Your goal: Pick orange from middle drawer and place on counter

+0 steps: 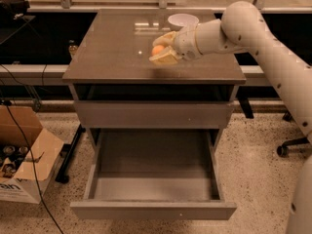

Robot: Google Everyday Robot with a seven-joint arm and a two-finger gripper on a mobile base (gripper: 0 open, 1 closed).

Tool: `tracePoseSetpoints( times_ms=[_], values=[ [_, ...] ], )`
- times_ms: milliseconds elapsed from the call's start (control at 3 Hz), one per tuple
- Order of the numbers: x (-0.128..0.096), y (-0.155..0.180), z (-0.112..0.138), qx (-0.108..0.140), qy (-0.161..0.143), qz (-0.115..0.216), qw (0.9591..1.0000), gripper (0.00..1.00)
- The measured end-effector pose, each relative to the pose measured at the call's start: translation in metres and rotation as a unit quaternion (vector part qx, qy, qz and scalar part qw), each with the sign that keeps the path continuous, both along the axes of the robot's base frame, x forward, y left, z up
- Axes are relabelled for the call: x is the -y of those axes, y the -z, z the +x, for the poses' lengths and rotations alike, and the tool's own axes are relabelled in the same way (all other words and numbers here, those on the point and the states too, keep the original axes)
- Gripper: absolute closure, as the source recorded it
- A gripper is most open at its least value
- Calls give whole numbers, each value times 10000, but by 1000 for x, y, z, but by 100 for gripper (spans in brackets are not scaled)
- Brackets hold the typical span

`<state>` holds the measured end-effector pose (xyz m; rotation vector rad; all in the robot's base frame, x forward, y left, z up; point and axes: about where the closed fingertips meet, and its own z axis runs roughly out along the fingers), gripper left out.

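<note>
The orange [157,49] is held between the cream fingers of my gripper [161,50], which is shut on it. The gripper sits over the middle of the counter [112,52], just above or at its glossy surface; I cannot tell whether the fruit touches it. My white arm reaches in from the right. Below, the middle drawer [152,165] is pulled far out, its grey floor bare.
A white bowl [183,20] stands at the counter's back right, close behind the gripper. A closed grey drawer front [152,114] lies above the open one. A cardboard box [22,155] and cables lie on the floor at left; an office chair base [292,145] at right.
</note>
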<state>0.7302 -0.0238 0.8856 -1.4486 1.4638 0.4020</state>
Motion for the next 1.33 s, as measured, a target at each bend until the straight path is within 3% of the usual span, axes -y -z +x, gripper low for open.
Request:
tracePoseSetpoints(
  times_ms=[333, 667, 1000, 1333],
  values=[
    [7, 16, 39, -246, 319, -8, 9992, 74],
    [14, 28, 56, -496, 600, -23, 9970, 51],
    [10, 30, 55, -514, 567, -18, 9971, 20],
    [7, 32, 55, -529, 549, -18, 9971, 0]
  ],
)
